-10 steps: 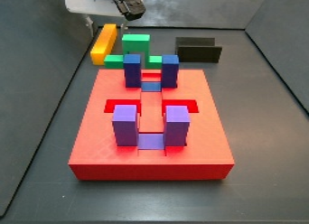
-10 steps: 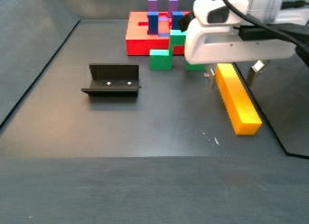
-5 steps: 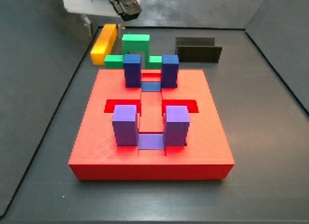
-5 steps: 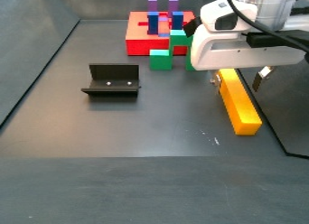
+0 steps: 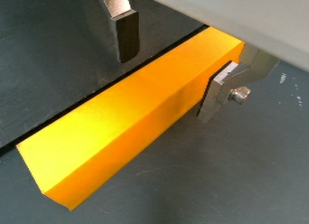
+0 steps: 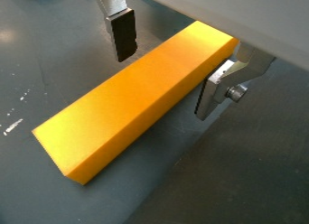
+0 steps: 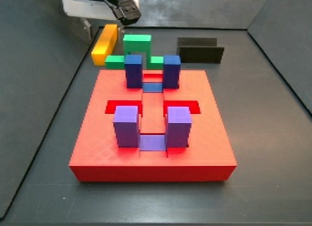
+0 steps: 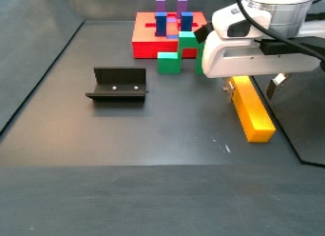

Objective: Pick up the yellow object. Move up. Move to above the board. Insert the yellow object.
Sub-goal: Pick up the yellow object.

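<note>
The yellow object is a long orange-yellow bar lying flat on the dark floor; it also shows in the other wrist view and in both side views. My gripper is open and straddles one end of the bar, also in the other wrist view. One finger stands apart from the bar's side; the other finger is close against the opposite side. In the side views the gripper is low over the bar. The red board with purple and blue posts lies apart from it.
Green blocks sit between the bar and the board. The dark fixture stands on the floor to one side. Grey walls enclose the floor.
My gripper has come down a little over the bar's end, so the fingers now flank it. The bar and the board have not moved.
</note>
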